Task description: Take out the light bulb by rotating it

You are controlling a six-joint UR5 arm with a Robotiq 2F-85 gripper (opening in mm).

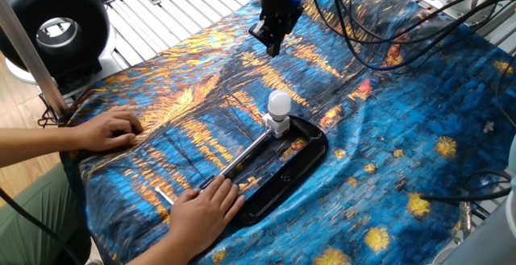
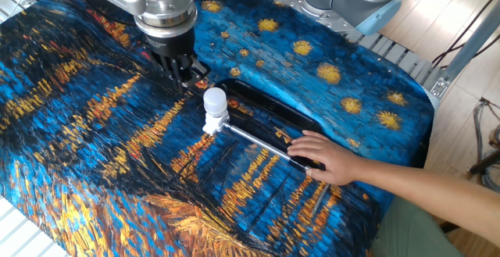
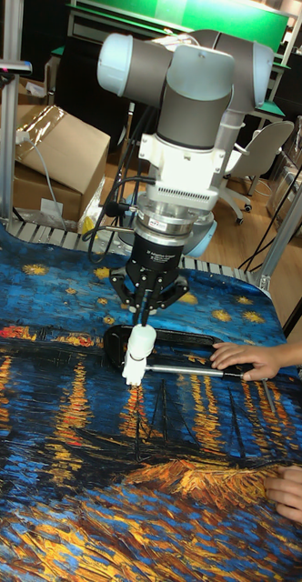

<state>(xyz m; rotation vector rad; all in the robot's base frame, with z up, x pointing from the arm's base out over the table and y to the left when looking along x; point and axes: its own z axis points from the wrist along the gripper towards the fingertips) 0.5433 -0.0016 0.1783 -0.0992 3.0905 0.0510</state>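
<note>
Broadly, the tabletop (image 1: 419, 128) is covered with a cloth painted in blue and orange, and it fills most of both fixed views. Over it hangs the grey robot arm (image 3: 183, 100), pointing straight down. A person sits at the edge; one hand (image 1: 109, 128) lies flat on the cloth, and the other hand (image 1: 201, 210) presses on a metal rod (image 1: 246, 154). This rod lies along a black frame (image 1: 302, 164) and ends in a small white socket (image 1: 277, 126) at the far end of the frame. The light bulb (image 1: 279, 104) stands upright in this socket, with its round top free. The end effector (image 1: 271, 43) is above and behind the bulb and does not touch it. As for its fingers (image 2: 184, 76), I cannot tell for sure if they are open or shut.
</note>
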